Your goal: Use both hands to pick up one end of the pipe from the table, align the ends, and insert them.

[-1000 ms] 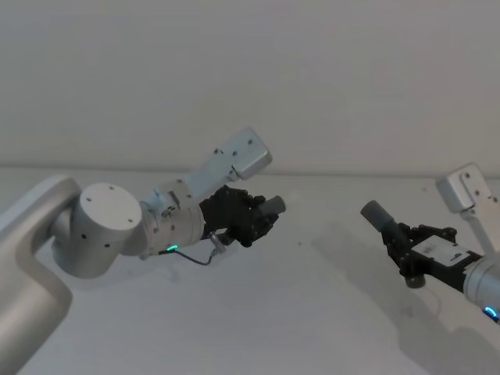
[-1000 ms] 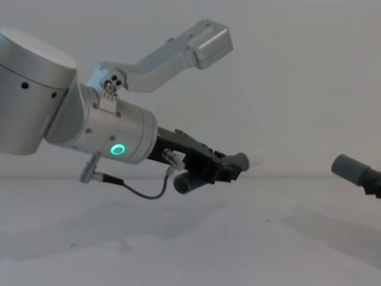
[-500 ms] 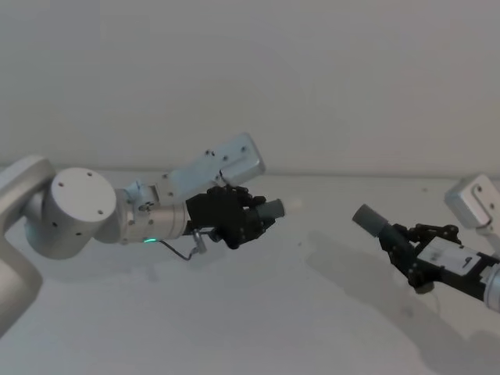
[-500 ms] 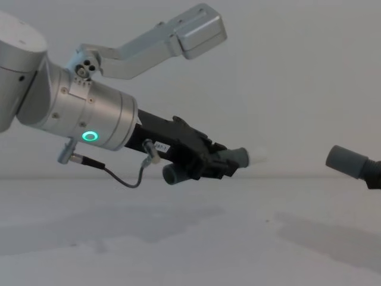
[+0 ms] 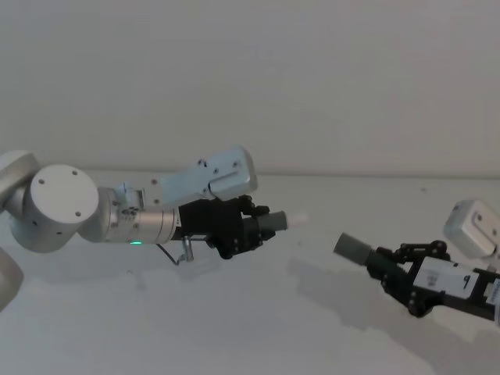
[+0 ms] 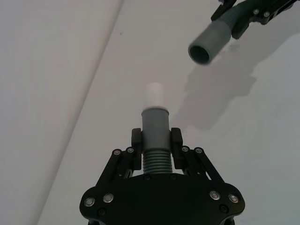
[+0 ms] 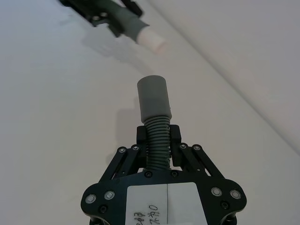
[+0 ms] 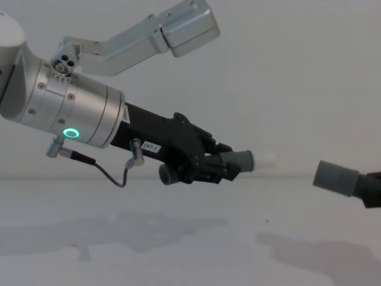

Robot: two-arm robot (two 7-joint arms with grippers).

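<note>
Left hand: clamped on white-tipped pipe piece. Right hand: clamped on open-mouthed pipe piece. Pieces apart, facing, above worktop.

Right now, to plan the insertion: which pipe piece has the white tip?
The piece in the left tool; the right tool holds an open-mouthed grey one.

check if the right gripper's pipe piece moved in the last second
Yes. In the chest view the right pipe piece has shifted left along the table's back edge, toward the left gripper.
</note>
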